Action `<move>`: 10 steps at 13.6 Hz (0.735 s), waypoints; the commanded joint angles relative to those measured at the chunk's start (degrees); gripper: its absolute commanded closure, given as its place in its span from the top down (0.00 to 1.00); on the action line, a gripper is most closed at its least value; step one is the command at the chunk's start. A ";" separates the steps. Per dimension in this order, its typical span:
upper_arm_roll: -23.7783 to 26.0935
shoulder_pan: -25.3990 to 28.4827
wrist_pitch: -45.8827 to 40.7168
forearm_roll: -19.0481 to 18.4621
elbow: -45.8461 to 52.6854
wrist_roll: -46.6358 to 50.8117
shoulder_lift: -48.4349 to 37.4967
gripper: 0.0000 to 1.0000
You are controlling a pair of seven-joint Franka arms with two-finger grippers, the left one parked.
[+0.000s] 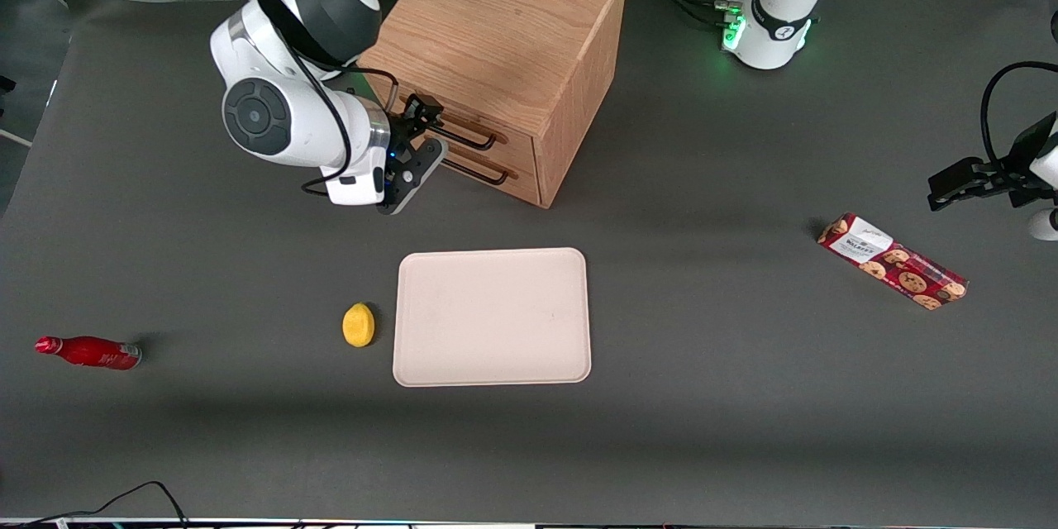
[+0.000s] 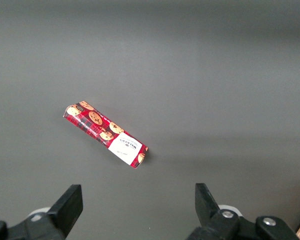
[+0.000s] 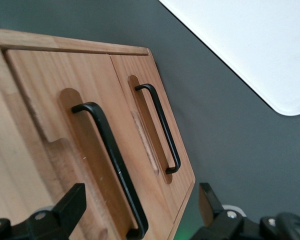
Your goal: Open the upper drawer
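My right arm bent low over table, elbow joint toward working-arm end, forearm reaching sideways. Wrist turned so my gripper (image 1: 416, 150) points mostly down, tilted toward cabinet front. Fingers (image 3: 70, 205) spread wide apart, nothing between them, touching nothing. Fingertips hang just short of upper drawer handle (image 3: 112, 160). Dark cable loops over my forearm and wrist.

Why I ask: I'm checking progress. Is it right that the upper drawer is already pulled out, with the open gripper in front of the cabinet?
No. The upper drawer is shut, flush with the lower drawer, as the right wrist view shows. The gripper is open in front of the cabinet.
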 commanded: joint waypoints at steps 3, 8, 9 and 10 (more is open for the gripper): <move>1.58 0.06 3.02 -1.02 -3.81 -2.18 -0.63 1.00; 2.10 -0.03 3.90 -1.02 -4.34 -3.23 1.74 1.00; 2.37 -0.03 3.99 -1.02 -4.69 -3.58 1.83 1.00; 2.89 -0.03 3.99 -1.02 -4.70 -3.67 1.92 1.00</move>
